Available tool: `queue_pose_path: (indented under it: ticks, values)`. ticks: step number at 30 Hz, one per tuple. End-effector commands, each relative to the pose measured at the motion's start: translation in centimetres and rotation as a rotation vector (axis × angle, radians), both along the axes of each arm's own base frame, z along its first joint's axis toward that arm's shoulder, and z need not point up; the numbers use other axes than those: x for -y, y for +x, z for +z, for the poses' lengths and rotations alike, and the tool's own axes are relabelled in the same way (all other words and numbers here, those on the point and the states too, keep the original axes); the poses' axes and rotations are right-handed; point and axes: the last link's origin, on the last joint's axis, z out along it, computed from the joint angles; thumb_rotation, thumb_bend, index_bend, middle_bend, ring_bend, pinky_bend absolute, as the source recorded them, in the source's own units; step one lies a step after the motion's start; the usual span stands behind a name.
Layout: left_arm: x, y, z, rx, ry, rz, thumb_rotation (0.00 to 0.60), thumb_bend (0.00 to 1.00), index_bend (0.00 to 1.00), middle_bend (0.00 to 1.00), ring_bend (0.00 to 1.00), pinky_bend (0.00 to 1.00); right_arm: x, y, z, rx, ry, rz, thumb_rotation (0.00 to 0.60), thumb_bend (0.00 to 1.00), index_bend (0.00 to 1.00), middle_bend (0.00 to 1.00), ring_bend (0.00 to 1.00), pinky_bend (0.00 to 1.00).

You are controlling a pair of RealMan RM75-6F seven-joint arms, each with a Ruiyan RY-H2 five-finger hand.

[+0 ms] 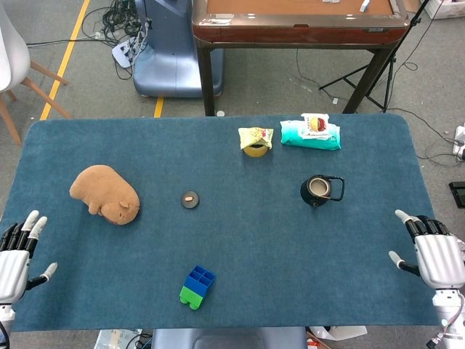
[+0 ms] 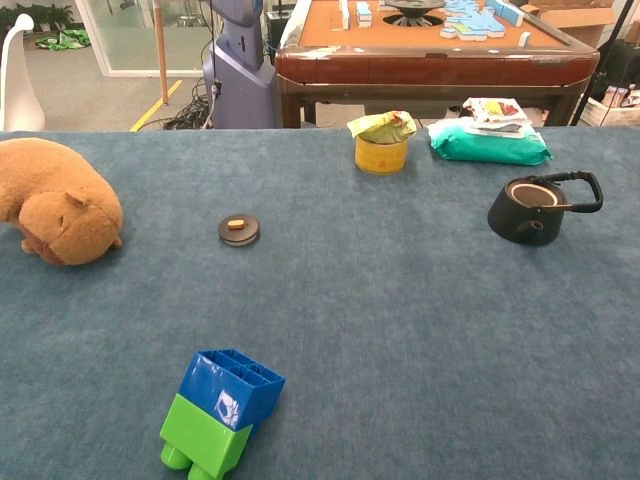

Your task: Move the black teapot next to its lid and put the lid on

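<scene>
The black teapot [image 1: 318,190] [image 2: 530,210] stands uncovered on the right half of the blue table, its handle tipped toward the right. Its round black lid [image 1: 189,199] [image 2: 239,230], with a small tan knob, lies flat near the table's middle left, well apart from the pot. My left hand [image 1: 16,251] hovers at the front left corner, fingers spread, holding nothing. My right hand [image 1: 434,257] is at the front right edge, fingers apart and empty, well in front of the teapot. Neither hand shows in the chest view.
A brown plush animal [image 1: 105,193] lies at the left. A blue-and-green block [image 1: 196,286] sits near the front centre. A yellow cup [image 1: 256,142] and a green wipes pack [image 1: 311,134] stand along the back edge. A wooden table [image 1: 298,22] stands beyond.
</scene>
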Motion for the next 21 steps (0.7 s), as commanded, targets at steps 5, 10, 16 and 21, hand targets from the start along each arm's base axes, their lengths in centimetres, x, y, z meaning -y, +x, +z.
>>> queue_pose_path:
  ticks: [5, 10, 16, 21]
  values:
    - [0.5, 0.0, -0.1, -0.003, 0.001, 0.001, 0.600, 0.21, 0.00, 0.01, 0.05, 0.03, 3.8, 1.1, -1.5, -0.025, 0.046, 0.040, 0.600, 0.14, 0.20, 0.32, 0.22, 0.25]
    - [0.9, -0.1, 0.0, -0.001, 0.006, 0.014, 0.600, 0.21, 0.00, 0.01, 0.05, 0.03, 6.5, 1.6, -2.7, -0.056, 0.068, 0.067, 0.600, 0.10, 0.21, 0.32, 0.22, 0.25]
    - [1.3, -0.3, 0.2, 0.003, 0.014, 0.022, 0.600, 0.21, 0.00, 0.01, 0.05, 0.03, 9.4, 1.8, -3.8, -0.101, 0.073, 0.070, 0.600, 0.07, 0.21, 0.32, 0.21, 0.25]
    - [1.8, -0.7, 0.3, 0.008, 0.021, 0.044, 0.600, 0.21, 0.00, 0.01, 0.05, 0.03, 11.8, 1.6, -5.1, -0.157, 0.073, 0.060, 0.600, 0.04, 0.21, 0.32, 0.16, 0.24]
